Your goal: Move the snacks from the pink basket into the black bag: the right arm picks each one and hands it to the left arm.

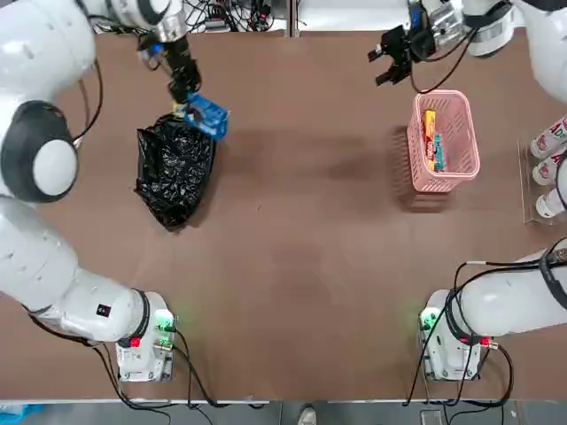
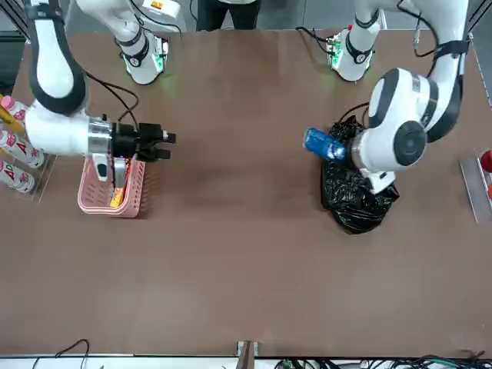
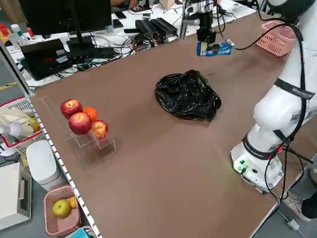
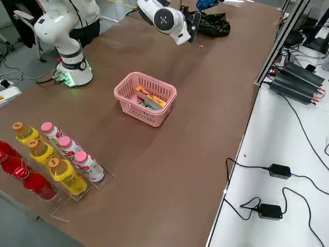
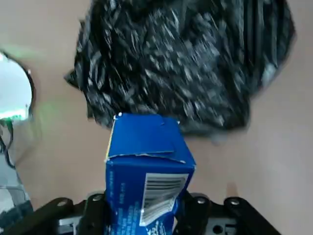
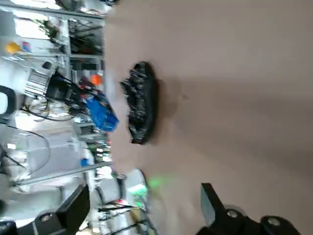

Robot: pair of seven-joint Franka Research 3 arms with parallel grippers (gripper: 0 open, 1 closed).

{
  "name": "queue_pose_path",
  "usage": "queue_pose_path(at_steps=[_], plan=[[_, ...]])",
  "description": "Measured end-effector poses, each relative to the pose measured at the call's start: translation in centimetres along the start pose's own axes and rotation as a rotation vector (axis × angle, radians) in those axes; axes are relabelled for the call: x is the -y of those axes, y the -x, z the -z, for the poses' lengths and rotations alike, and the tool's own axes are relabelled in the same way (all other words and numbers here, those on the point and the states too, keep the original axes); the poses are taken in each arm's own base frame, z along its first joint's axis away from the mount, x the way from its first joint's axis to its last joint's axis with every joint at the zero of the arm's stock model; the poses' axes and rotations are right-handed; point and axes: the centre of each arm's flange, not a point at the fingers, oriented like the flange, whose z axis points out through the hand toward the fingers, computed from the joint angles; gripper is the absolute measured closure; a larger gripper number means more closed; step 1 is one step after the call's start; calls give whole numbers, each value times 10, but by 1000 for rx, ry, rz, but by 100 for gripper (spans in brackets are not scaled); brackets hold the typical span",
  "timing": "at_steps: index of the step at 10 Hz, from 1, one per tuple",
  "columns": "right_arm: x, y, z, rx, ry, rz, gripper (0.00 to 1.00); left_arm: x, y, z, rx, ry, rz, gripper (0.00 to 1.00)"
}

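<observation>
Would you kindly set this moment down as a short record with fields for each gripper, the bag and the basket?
left gripper: shut on the blue pack, held above the far edge of the black bag
right gripper: open, empty, in the air beside the pink basket
black bag: crumpled on the table, nothing visible inside
pink basket: holds the yellow pack and the teal box
</observation>
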Motion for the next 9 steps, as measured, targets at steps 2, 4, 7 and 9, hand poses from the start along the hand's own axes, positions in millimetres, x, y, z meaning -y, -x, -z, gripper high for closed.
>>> queue_pose_path(at_steps=[2,4,7,9], plan=[[0,20,46,40,194,25,0,14,-80,-30,30,49,110,59],[-2,38,76,64,363,44,0,15,-144,-48,56,94,222,59],[-17,54,103,102,624,-8,0,-10,-167,-110,65,85,251,59],[-23,55,107,85,755,-94,0,-20,-160,-148,59,85,239,59]])
